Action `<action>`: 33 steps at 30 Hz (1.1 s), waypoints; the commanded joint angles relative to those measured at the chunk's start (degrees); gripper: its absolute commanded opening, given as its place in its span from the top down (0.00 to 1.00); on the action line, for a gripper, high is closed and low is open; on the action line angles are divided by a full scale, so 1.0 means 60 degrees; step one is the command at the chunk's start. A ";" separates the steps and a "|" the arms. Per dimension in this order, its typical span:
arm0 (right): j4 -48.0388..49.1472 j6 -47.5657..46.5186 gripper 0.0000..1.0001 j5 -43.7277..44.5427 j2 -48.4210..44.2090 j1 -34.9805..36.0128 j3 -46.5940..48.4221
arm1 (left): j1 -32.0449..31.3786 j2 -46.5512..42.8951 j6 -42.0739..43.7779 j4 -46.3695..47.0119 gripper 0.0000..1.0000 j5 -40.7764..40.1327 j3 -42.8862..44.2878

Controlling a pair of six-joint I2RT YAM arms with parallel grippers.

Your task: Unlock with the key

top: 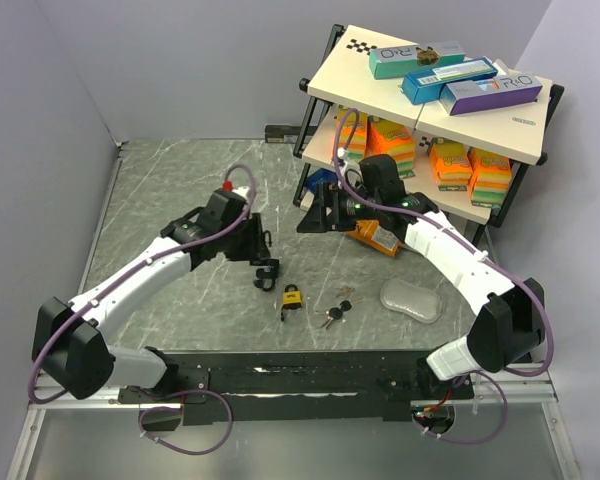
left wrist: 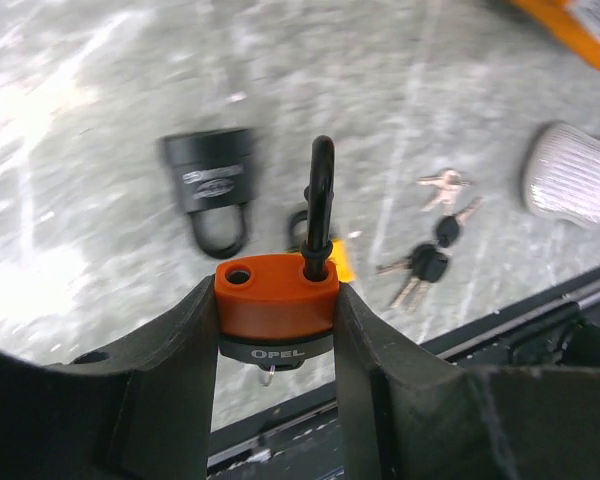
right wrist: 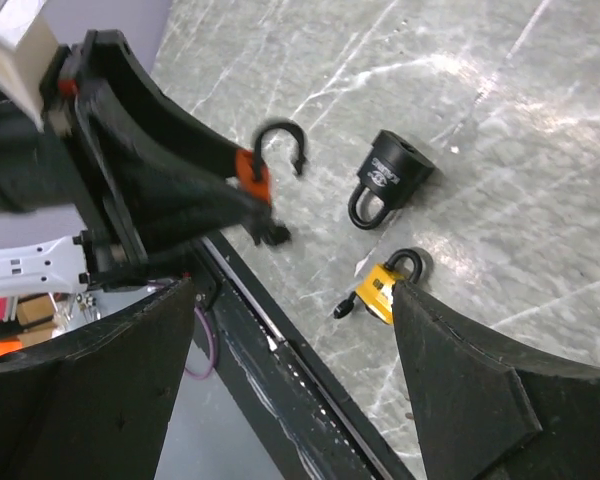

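My left gripper [left wrist: 276, 318] is shut on an orange padlock [left wrist: 276, 295] with a grey base marked OPEL. Its black shackle [left wrist: 320, 190] stands up with one end out of its hole, and a small key ring [left wrist: 268, 374] hangs under the base. The right wrist view shows the same padlock [right wrist: 250, 178] held above the table with its shackle [right wrist: 282, 142] open. My right gripper [right wrist: 295, 400] is open and empty, raised by the shelf [top: 315, 212]. My left gripper [top: 263, 243] is over mid-table.
A black padlock [top: 266, 272] and a yellow padlock [top: 292, 298] with a key in it lie on the table. Loose key bunches [top: 332, 315] and a clear plastic case [top: 412, 298] lie to the right. A shelf rack [top: 525, 135] with boxes stands at the back right.
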 commanded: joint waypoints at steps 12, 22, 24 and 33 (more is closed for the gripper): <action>0.0240 -0.0171 0.14 -0.0092 -0.0555 -0.0256 -0.0216 | 0.3181 0.1111 0.1289 -0.0490 0.99 0.2555 -0.0554; 0.0211 -0.0317 0.14 -0.0121 -0.0657 -0.0403 -0.0157 | 0.4061 0.3498 0.2578 -0.0622 0.99 0.1682 0.0426; 0.0196 -0.0376 0.14 -0.0077 -0.0672 -0.0490 -0.0157 | 0.4163 0.3850 0.2696 -0.0651 0.99 0.1285 0.0689; -0.0097 -0.0639 0.14 0.0040 -0.0643 -0.0725 0.0032 | 0.4237 0.5387 0.3003 -0.1016 0.99 -0.1132 0.2007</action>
